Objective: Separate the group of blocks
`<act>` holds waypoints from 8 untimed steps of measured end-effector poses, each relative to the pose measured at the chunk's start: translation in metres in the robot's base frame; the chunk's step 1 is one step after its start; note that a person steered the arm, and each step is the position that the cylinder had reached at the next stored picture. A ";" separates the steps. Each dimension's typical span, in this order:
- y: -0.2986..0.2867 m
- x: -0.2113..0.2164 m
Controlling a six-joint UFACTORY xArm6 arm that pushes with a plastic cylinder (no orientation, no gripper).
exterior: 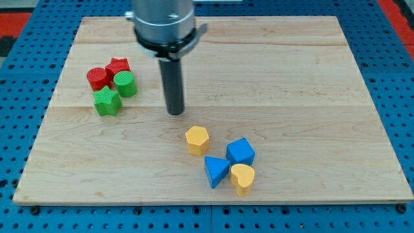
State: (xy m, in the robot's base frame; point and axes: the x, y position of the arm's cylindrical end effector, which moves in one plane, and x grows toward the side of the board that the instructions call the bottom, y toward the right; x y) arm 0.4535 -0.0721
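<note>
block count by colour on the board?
red: 2, cylinder, star
green: 2, cylinder, star
yellow: 2, hexagon, heart
blue: 2, cube, triangle
total: 8
My tip stands between both clusters, touching neither.

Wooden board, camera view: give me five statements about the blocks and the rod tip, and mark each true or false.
1. The red cylinder block touches the red star block. True.
2. My tip rests against the green star block. False: bare board separates them.
3. The yellow hexagonal block lies below my tip in the view. True.
4. The green cylinder block sits beside the blue cube block. False: it is in the red-green cluster at the view's left.
5. The yellow heart block is alone. False: it touches the blue triangular block.
</note>
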 end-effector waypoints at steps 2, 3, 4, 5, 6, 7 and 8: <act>-0.018 -0.027; -0.011 -0.112; -0.057 -0.176; -0.131 -0.196; -0.164 -0.198; -0.163 -0.196; -0.167 -0.188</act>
State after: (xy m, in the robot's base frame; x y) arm 0.2659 -0.2395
